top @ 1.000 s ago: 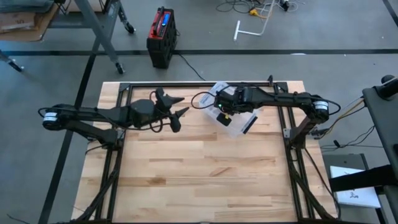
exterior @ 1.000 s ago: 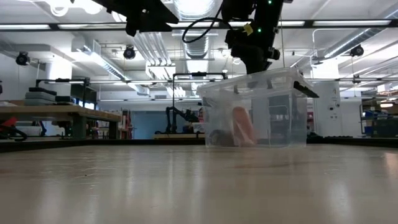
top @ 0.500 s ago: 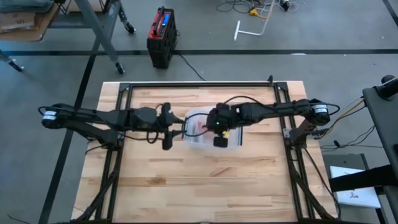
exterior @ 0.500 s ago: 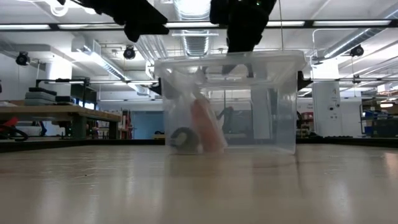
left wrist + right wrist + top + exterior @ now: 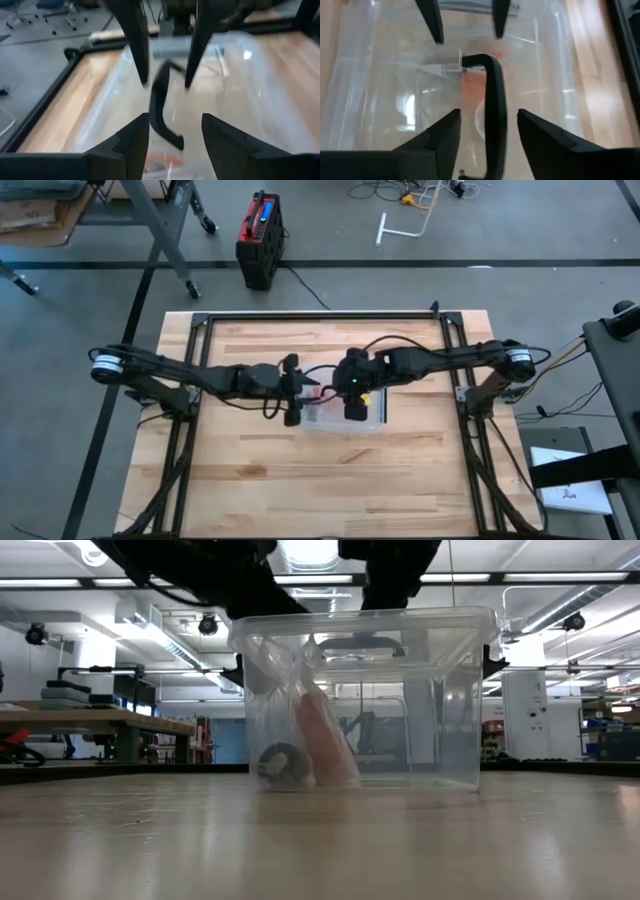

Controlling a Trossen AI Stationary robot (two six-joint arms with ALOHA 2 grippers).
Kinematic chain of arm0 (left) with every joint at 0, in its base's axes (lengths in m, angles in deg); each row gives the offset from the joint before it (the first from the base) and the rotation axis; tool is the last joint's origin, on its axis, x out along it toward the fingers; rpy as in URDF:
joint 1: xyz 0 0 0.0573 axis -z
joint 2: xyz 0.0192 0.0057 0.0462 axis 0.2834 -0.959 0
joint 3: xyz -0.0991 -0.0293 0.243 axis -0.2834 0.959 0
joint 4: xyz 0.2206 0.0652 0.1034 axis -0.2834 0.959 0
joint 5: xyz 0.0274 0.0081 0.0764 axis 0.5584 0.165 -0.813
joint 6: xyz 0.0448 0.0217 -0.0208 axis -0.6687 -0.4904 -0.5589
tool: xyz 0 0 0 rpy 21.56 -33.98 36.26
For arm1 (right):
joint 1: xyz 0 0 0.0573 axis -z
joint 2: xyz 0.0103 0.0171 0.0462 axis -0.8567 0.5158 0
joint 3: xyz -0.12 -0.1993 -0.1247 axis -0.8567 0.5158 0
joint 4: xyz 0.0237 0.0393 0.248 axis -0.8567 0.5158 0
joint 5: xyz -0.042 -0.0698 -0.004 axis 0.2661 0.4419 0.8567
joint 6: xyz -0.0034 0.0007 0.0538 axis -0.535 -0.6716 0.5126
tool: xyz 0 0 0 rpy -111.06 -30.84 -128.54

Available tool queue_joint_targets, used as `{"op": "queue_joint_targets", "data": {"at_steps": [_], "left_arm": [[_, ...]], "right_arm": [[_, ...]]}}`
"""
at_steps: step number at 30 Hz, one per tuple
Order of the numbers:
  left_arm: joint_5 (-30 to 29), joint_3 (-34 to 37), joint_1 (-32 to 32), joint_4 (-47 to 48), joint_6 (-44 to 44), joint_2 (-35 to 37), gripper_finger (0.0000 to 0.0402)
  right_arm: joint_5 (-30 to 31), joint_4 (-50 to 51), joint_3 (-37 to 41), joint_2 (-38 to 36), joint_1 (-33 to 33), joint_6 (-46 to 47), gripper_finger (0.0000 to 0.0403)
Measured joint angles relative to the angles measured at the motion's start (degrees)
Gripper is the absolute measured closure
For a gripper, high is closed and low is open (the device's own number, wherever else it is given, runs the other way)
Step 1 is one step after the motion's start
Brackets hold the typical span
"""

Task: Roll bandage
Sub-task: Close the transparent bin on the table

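A clear plastic box with a lid stands flat on the wooden table near its middle. It also shows in the low view. Inside it, a pink bandage roll leans beside a dark roll. A black handle lies on the lid. My left gripper is open over the lid's left part, with the handle showing between its fingers. My right gripper is open over the lid's middle, facing the left one, its fingers on either side of the handle. My right gripper comes at the lid from above and from the table's right. The black handle lies in the gap between its open fingers. I cannot tell whether they touch the handle or the lid. My left gripper likewise: I cannot tell whether it touches.
A black metal frame runs round the table top. Bare wood lies toward the near edge. A red and black case stands on the floor beyond the far edge.
The box, tilted near the table's far right a second ago, has slid toward the left and near edges with my right gripper. It now sits flat near the middle. My left gripper has gone toward the right edge, up to the box's left part, and turned.
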Motion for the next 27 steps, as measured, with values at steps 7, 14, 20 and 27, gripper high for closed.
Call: {"op": "queue_joint_targets", "data": {"at_steps": [7,14,20,27], "left_arm": [[-0.1,0.0,0.0,1.2,-0.2,-2.6,0.0219],[-0.6,0.2,0.0,2.1,-0.4,-2.6,0.0231],[-0.6,0.1,0.0,2.4,-0.2,-2.5,0.0241],[-0.5,-0.3,0.0,4.1,0.0,-2.2,0.0232]], "right_arm": [[4.7,3.0,-0.1,-3.8,0.5,2.0,0.0176],[8.9,-0.8,3.7,-8.0,0.7,3.9,0.0170],[7.2,-13.3,14.6,-6.5,0.8,11.7,0.0184],[9.8,-23.1,20.7,-7.8,0.4,16.9,0.0202]]}}
